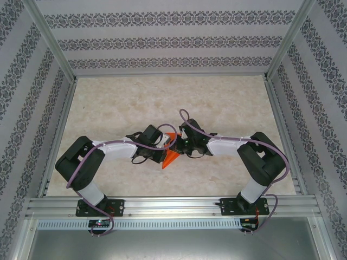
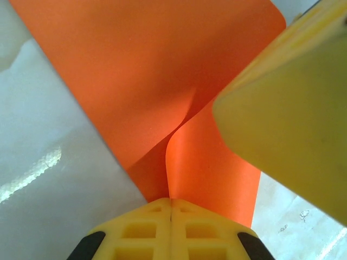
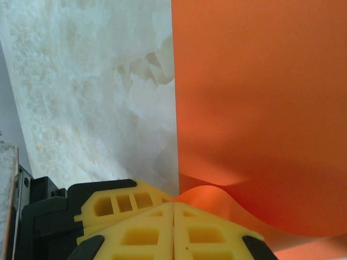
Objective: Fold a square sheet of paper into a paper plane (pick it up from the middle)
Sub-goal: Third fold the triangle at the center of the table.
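Clearly, the 2 arms were angled in toward each other above the middle of the marble-patterned table (image 1: 108, 103). The orange sheet of paper (image 1: 171, 154) sat between their wrists, its pointed end aimed at the near rail (image 1: 173, 205); whether it touched the tabletop could not be told. The left gripper (image 2: 171, 201) had its 2 yellow fingers pressed together on the sheet's lower part, where the paper ran down into the seam between them. From that pinch the sheet rose in 2 layers that parted around a soft bend, not a sharp crease. The right gripper (image 3: 173, 205) was likewise closed, its fingertips meeting on a curled lip at the sheet's edge, with the rest of the paper spreading flat beyond it beside the pale tabletop. In the left wrist view a broad yellow finger (image 2: 293, 119) of the right gripper sat just beside the sheet on its right. Holding from 2 sides like this probably served to steady the thin paper so that a fold could be set between the grips. Judged by the loose curves, the fold looked formed but not flattened, and the dart shape was only partly there. Paper this thin could buckle or slip if either pinch pulled unevenly. No brand, label or writing could be read on the paper, the fingers or the arms; the patterned walls (image 1: 162, 20) carried only a repeating ornament.
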`<state>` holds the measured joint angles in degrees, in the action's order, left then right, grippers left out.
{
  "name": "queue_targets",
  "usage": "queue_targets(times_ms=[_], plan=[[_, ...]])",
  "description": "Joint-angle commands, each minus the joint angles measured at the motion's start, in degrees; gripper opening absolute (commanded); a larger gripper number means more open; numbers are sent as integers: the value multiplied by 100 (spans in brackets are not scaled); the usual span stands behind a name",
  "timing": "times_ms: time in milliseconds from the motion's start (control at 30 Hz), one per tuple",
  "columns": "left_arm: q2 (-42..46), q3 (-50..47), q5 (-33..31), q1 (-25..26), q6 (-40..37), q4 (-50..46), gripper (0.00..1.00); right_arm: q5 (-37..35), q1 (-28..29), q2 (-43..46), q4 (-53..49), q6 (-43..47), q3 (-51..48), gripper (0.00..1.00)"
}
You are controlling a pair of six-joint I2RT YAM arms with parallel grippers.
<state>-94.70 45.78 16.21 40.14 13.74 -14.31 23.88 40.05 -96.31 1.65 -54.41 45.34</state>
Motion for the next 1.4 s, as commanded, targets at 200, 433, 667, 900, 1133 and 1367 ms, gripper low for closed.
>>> queue_targets(times_ms=[200, 433, 667, 900, 1133, 1367], plan=[[-181, 50, 5, -48, -108, -153, 5, -107, 57, -189, 327, -171, -339, 8], [-207, 96, 9, -47, -168, -245, 5, -185, 77, -334, 327, -164, -453, 8], [-201, 98, -17, -43, -197, -318, 5, -384, 110, -360, 123, -107, -627, 9], [-199, 94, -10, -44, -247, -376, 5, -208, -36, 252, 319, -96, -490, 11], [-211, 111, 4, -45, -240, -369, 5, -244, -298, 89, 311, 31, -502, 10], [-203, 124, 6, -42, -254, -398, 5, -415, -371, -256, 305, 69, -733, 9]])
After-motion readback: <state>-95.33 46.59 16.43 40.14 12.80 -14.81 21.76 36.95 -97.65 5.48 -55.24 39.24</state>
